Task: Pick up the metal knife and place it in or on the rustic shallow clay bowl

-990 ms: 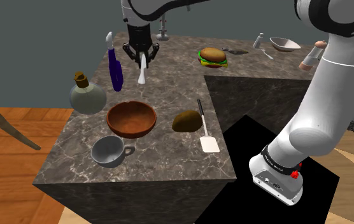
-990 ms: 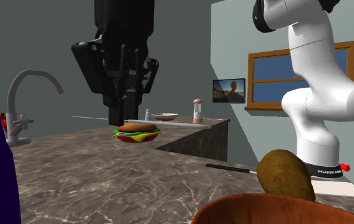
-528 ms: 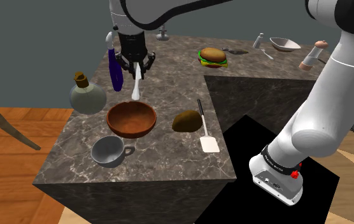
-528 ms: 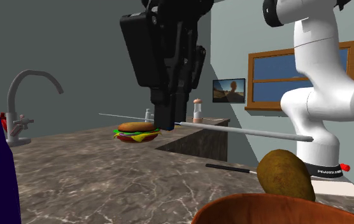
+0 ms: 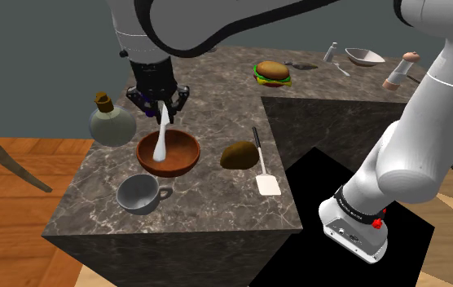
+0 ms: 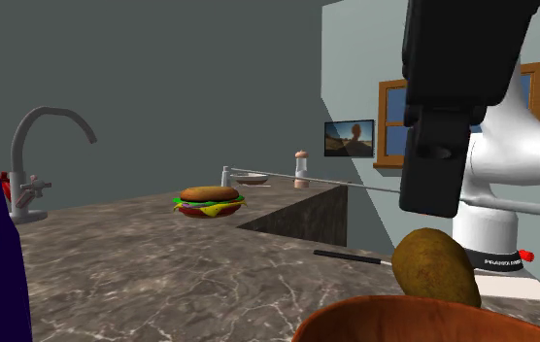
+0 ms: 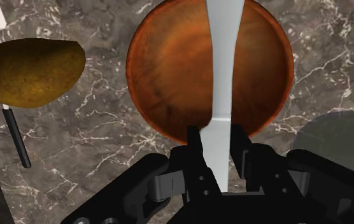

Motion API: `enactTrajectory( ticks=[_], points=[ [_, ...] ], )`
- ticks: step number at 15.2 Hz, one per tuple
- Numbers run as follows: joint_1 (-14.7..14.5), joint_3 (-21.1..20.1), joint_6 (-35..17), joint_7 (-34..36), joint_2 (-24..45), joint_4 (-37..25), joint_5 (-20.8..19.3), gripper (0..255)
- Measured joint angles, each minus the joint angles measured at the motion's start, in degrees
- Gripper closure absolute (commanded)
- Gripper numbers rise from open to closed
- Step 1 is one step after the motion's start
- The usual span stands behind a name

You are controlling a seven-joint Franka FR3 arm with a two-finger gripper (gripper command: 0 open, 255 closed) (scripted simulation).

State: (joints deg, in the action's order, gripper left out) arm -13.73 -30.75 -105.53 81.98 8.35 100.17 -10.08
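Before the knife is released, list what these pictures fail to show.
- Wrist view: the knife runs off the top edge, so its end is cut off, though the part the gripper clasps shows between the fingers.
- Second exterior view: the bottom edge cuts the brown bowl down to its rim.
- Shoulder view: the knife overlaps the bowl; whether they touch cannot be told.

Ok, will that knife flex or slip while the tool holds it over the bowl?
Probably stiff: the knife runs straight from the tool out over the bowl, no sag. It might pivot or slip: a long smooth stretch overhangs the narrow grip.
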Motion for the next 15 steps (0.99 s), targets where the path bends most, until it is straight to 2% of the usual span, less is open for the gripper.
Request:
enactTrajectory(
  ticks=[15],
  points=[
    [-0.69,0.04,-9.68,3.11,2.46,7.9,-2.03,255]
  ],
)
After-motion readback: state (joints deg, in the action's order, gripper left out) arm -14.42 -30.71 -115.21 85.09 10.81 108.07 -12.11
